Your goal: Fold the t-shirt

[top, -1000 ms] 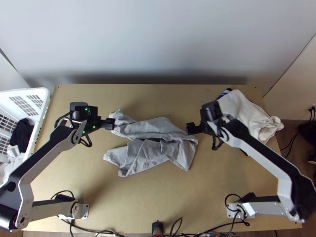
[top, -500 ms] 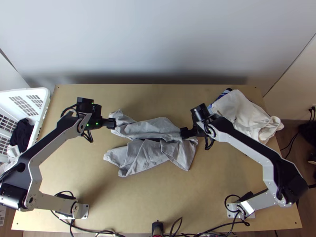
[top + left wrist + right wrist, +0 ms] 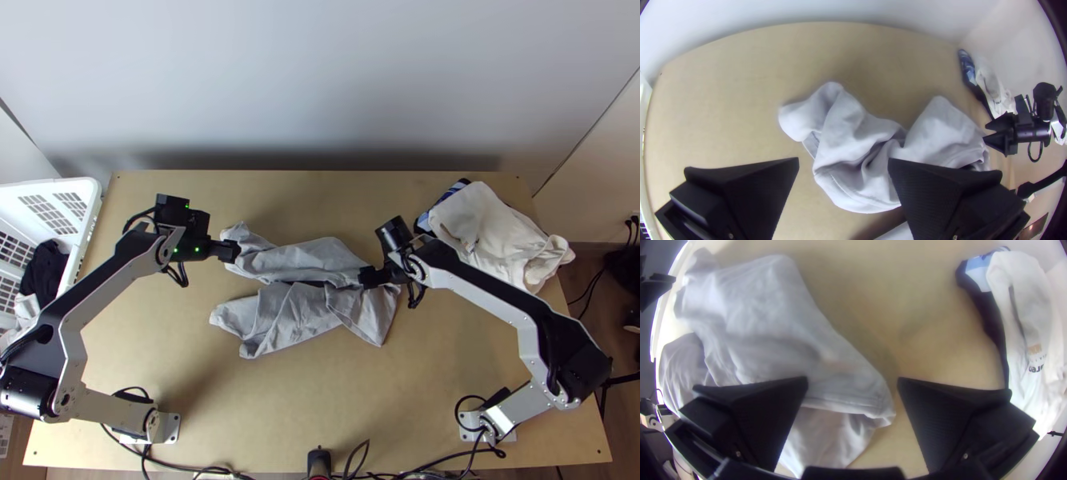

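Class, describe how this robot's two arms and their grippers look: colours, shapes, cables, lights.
The left arm and right arm have angular silver-grey links, black joints and looping black cables. Green lights dot the left wrist. Left gripper and right gripper have wide, black, tapering jaws with textured inner faces.

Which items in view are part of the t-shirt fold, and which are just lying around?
Job:
- grey t-shirt, bunched
- left gripper, open
- right gripper, open

Lying about:
- white laundry basket
- black cloth inside it
- white garment
- blue-and-navy garment
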Controlling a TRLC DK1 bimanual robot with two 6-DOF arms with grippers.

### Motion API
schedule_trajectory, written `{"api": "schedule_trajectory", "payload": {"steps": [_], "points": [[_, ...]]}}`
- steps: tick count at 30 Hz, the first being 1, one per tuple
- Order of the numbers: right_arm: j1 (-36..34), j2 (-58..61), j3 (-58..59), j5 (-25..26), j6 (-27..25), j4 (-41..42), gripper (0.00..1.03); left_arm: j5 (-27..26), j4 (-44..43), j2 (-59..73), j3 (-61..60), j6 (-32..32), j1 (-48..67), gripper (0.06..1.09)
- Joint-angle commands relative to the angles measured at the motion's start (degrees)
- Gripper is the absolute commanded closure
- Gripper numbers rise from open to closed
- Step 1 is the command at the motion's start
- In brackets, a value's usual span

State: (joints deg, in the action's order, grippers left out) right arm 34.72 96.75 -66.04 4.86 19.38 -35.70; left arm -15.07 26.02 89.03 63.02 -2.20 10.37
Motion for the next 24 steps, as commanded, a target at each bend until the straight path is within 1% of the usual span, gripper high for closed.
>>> {"api": "schedule_trajectory", "payload": {"steps": [1,5,8,10,12,14,15,16,17,18,19,22,24], "points": [[0.61,1.07,0.74,-1.35,0.22,-0.07,0.1,-2.24,-0.09,-0.26,-0.62,2.46,0.18,0.2],[0.61,1.07,1.09,-3.19,0.22,0.11,0.1,-2.33,2.28,0.7,-0.18,2.46,0.7,0.2],[0.61,0.81,1.35,-3.54,0.14,0.11,0.1,-2.51,2.63,1.93,-0.45,2.11,0.79,0.2],[0.61,0.46,1.7,-3.63,0.22,0.11,0.1,-3.65,2.72,3.08,-1.15,2.02,0.88,0.2],[0.7,0.19,1.97,-3.72,0.14,0.11,0.1,-3.65,3.6,4.22,-2.03,2.81,1.76,0.2],[0.88,-0.51,2.06,-3.72,0.14,0.2,0.23,-3.65,4.39,4.04,-3.26,4.75,2.81,0.22],[0.96,-1.12,2.14,-3.72,0.14,0.37,0.36,-3.65,3.6,3.16,-4.23,5.45,3.16,0.35],[0.96,-1.83,2.41,-3.72,0.14,1.07,0.58,-3.65,1.49,2.28,-5.02,4.75,3.25,0.59],[0.96,-2.53,2.41,-3.72,-0.04,1.95,0.82,-3.56,-0.62,1.76,-5.54,3.78,3.16,0.9],[0.96,-3.32,2.23,-3.72,-0.13,2.57,1.01,-3.3,-2.38,1.58,-5.46,2.46,2.72,1.05],[0.96,-4.46,2.06,-3.72,-0.04,2.48,1.0,-3.21,-2.82,1.67,-4.93,1.67,2.2,1.05],[1.32,-10.88,1.18,-3.19,-0.13,2.92,1.0,-3.12,-1.24,-0.35,-1.68,1.41,1.41,1.05],[1.75,-16.24,-0.76,-2.23,-0.13,3.97,1.0,-3.21,-1.24,-3.78,0.96,-0.88,0.62,1.05]]}}
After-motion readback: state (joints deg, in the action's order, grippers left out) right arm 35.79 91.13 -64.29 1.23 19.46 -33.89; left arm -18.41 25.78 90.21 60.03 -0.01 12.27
